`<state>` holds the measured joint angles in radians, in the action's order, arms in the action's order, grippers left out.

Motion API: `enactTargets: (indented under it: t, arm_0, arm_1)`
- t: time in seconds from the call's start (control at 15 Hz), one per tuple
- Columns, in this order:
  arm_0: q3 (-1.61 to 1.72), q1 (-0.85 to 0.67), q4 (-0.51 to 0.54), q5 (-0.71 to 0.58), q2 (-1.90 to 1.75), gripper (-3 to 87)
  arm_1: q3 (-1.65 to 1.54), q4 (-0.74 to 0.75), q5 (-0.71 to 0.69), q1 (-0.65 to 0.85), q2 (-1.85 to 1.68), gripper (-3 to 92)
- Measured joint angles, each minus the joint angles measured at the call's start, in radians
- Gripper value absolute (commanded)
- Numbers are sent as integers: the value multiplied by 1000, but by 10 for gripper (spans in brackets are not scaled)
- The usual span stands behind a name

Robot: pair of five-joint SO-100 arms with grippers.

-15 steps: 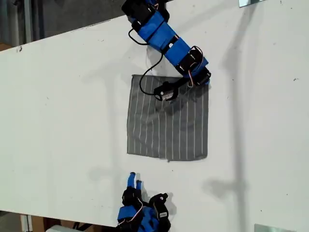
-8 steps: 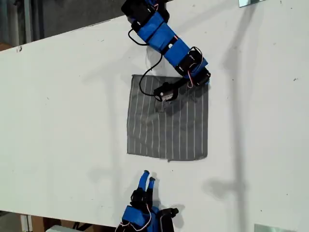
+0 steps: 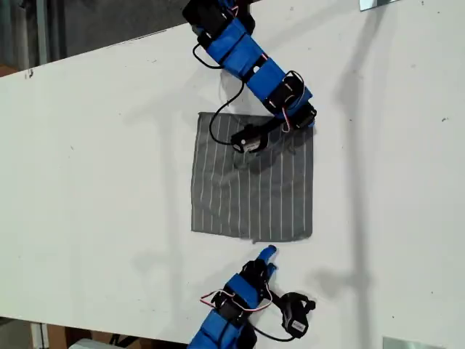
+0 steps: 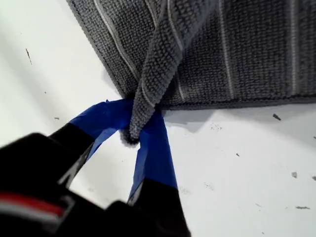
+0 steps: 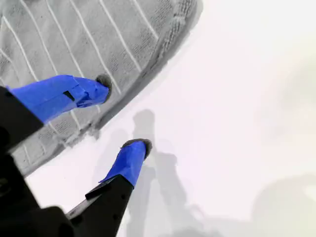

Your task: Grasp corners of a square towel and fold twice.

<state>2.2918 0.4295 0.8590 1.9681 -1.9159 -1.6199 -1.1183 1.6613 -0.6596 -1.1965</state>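
The grey striped towel (image 3: pixel 251 185) lies flat on the white table (image 3: pixel 94 182). At its far corner (image 3: pixel 310 131) on the exterior view's right sits my first gripper (image 3: pixel 305 123). The first wrist view shows that gripper (image 4: pixel 132 133) shut on the corner (image 4: pixel 145 89), with the cloth pulled into a raised ridge off the towel (image 4: pixel 247 49). My second gripper (image 3: pixel 267 254) stands open at the towel's near edge. In the second wrist view this gripper (image 5: pixel 122 114) has one finger over the towel (image 5: pixel 74 34) and the other over bare table, short of a rounded corner (image 5: pixel 190 10).
A black cable (image 3: pixel 216 131) from the first arm loops over the towel's far edge. Metal plates show at the exterior view's top right (image 3: pixel 378 3) and bottom right (image 3: pixel 410 343). The table's far edge runs diagonally at the exterior view's upper left.
My second arm has swung toward the exterior view's right and reached up to the towel's near edge. My first gripper has stayed at its corner.
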Motion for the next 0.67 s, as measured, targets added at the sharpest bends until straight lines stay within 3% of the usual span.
enactTargets:
  t: [0.33, 0.53, 0.67]
  arm_0:
    - [-383, 29, 5, -18, 457, 231]
    - [-758, 43, 218, -48, 701, 235]
    - [-873, 46, 281, -61, 759, 231]
  arm_1:
    - [3, -11, 0, 0, 0, -1]
    - [3, -11, 0, 0, 0, -1]
    - [3, -11, 0, 0, 0, -1]
